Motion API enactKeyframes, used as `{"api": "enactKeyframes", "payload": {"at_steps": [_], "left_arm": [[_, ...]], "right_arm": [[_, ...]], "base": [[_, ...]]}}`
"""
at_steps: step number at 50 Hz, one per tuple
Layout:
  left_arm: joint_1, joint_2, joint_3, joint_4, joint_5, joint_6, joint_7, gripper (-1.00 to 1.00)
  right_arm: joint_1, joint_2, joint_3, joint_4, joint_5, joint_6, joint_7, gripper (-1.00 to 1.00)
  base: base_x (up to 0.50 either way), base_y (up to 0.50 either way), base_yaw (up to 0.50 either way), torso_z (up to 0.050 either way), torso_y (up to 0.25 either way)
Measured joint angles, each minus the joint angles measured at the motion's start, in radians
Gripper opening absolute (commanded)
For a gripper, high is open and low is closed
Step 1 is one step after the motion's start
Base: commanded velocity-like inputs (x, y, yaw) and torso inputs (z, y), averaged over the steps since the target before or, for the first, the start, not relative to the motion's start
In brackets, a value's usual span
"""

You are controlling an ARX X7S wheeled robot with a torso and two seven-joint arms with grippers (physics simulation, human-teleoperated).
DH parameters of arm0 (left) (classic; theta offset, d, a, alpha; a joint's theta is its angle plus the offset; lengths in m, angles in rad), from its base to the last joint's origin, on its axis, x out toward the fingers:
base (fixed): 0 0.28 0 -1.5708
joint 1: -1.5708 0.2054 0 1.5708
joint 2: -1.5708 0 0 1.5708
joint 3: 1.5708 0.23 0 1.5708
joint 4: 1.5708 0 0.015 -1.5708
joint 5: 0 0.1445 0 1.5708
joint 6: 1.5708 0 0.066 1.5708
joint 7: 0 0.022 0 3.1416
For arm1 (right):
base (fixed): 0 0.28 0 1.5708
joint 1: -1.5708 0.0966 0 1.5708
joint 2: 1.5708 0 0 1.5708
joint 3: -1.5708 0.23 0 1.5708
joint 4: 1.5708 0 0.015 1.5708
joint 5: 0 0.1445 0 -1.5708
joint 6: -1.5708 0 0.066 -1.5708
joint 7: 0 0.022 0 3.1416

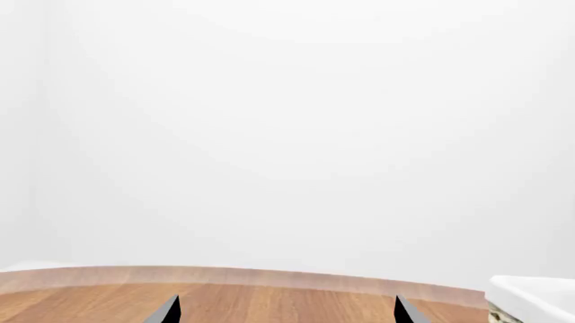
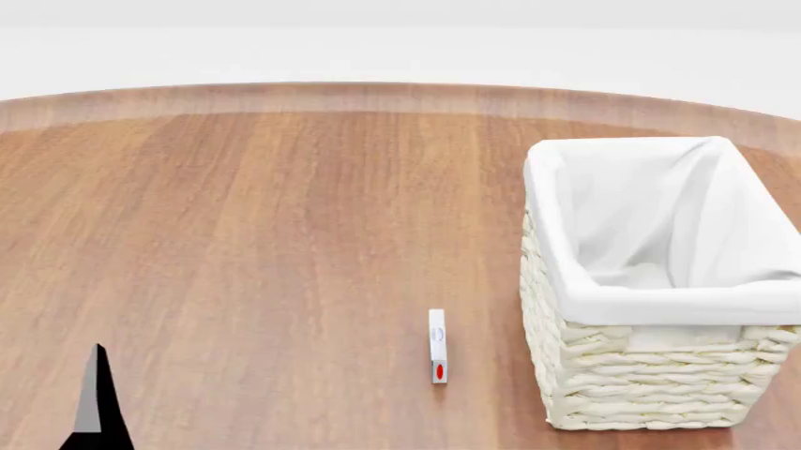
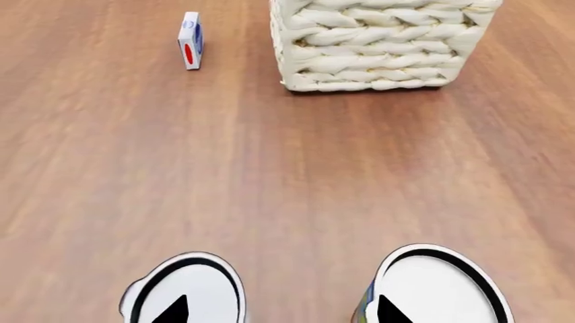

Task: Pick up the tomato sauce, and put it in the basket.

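The tomato sauce (image 3: 437, 282) sits beside 1 other can (image 3: 184, 288), close by the right gripper (image 3: 279, 313), whose 2 fingers are spread wide. Bare table (image 3: 297, 175) lies between it and the basket (image 3: 378, 47). The left gripper (image 1: 287, 313), spread too, points at the table's far edge.

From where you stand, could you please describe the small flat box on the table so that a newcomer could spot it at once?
Start at the cream wicker basket with the white cloth lining, on the wooden table. On bare wood just beside the basket's near corner, apart from it, stands a small thin white box on its narrow edge. It alone carries a red oval and a blue mark.
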Motion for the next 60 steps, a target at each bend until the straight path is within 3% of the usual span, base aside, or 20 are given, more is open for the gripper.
{"api": "enactKeyframes", "payload": {"at_steps": [35,60], "left_arm": [[0.011,-0.012,-0.001,0.002,-0.007,0.019,-0.009,1.00],[0.008,-0.017,0.004,-0.001,-0.008,0.016,-0.019,1.00]], "right_arm": [[-0.020,0.008,-0.039,0.002,-0.013,-0.133,-0.087,1.00],[0.017,0.007,-0.056,0.035,0.030,-0.100,-0.099,1.00]], "base": [[0.00,0.00,0.00,0.000,0.000],[0.00,0.00,0.00,0.000,0.000]]}}
